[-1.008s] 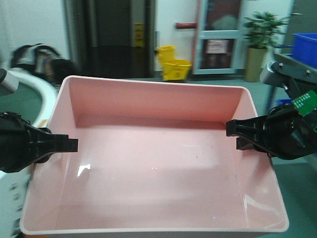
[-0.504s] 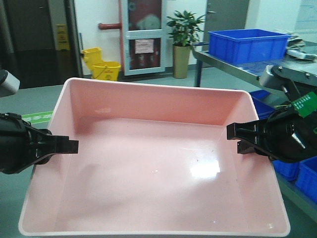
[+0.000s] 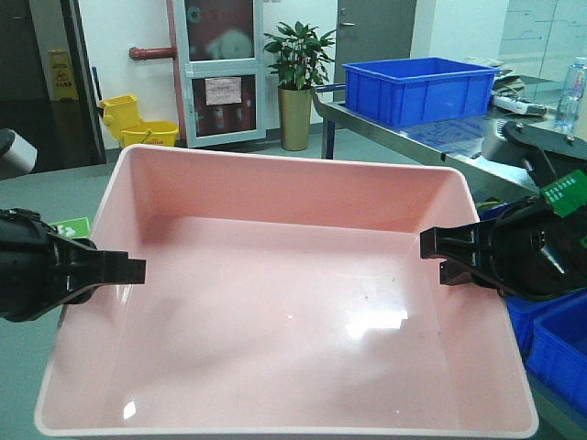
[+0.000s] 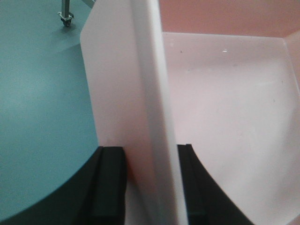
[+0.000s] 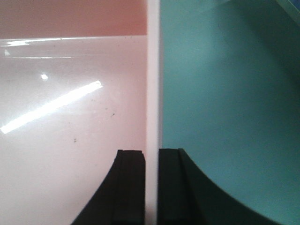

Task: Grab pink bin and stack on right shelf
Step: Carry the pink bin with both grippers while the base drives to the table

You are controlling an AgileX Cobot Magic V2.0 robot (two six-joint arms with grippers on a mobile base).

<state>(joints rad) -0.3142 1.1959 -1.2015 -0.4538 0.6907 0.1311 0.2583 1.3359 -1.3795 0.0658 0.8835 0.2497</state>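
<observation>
Pink bin (image 3: 293, 302) carried between both pincers, each clenched on a side wall.
Biggest risk, as I judge it: the wide glossy bin slips or tilts, since left gripper (image 4: 150, 185) and right gripper (image 5: 151, 185) pinch only its thin sloped walls. Right shelf (image 3: 404, 137) lies ahead and outboard of the right gripper, with a blue crate (image 3: 422, 87) on it. Lower blue crates (image 3: 559, 339) sit just beside that gripper, a tight side. Floor (image 4: 42, 93) outboard of the left gripper looks open.

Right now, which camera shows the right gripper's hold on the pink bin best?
Right wrist view: the right gripper pinches the pink bin wall from both sides. Front view shows it only side-on; left wrist view misses it.
</observation>
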